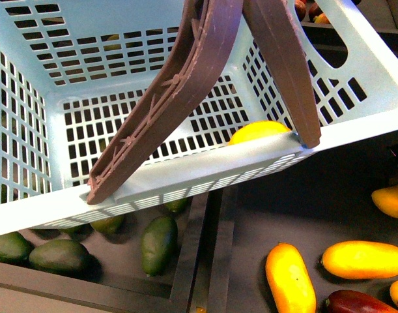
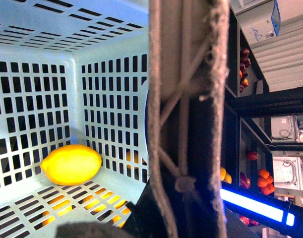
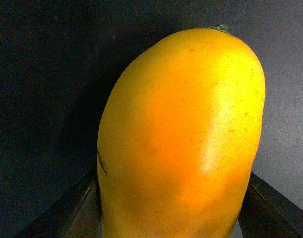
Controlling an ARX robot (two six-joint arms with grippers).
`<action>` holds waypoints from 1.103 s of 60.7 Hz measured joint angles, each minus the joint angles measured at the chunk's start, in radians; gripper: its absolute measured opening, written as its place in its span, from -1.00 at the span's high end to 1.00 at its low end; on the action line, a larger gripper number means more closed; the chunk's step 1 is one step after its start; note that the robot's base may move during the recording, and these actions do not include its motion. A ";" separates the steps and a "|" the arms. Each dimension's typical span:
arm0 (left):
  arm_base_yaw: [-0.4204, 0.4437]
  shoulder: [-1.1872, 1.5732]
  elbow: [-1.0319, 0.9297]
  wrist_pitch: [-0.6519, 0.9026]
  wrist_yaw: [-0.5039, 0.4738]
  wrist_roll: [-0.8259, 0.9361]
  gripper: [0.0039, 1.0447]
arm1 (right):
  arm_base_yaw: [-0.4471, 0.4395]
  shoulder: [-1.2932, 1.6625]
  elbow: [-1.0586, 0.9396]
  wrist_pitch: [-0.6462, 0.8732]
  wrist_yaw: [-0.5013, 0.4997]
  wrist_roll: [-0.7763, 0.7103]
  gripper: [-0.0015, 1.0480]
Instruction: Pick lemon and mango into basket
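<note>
Between the right fingers (image 3: 77, 210) sits the mango (image 3: 181, 139), touching both.

Of the arms, only the tip of the right gripper showed in the front view. The right gripper (image 3: 173, 213) had its two dark fingers (image 3: 72, 208) set to either side of the mango (image 3: 181, 139), each pressed against a flank of the fruit, and the wrist looked along its length toward the stem end. Of the left gripper (image 2: 151, 218) only a dark, blurred part showed, right against the basket handle (image 2: 186, 99), and whether its jaws were clamped could not be told.
</note>
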 joint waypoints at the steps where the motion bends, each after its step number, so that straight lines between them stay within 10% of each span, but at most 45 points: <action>1: 0.000 0.000 0.000 0.000 -0.002 0.000 0.92 | 0.000 -0.006 -0.011 0.010 -0.005 -0.012 -0.19; 46: 0.000 0.000 0.000 0.000 0.000 0.000 0.92 | -0.029 -0.958 -0.451 0.165 -0.542 -0.742 -0.18; 67: 0.000 0.000 0.000 0.000 -0.002 0.000 0.92 | 0.259 -1.362 -0.586 0.098 -0.595 -0.754 -0.18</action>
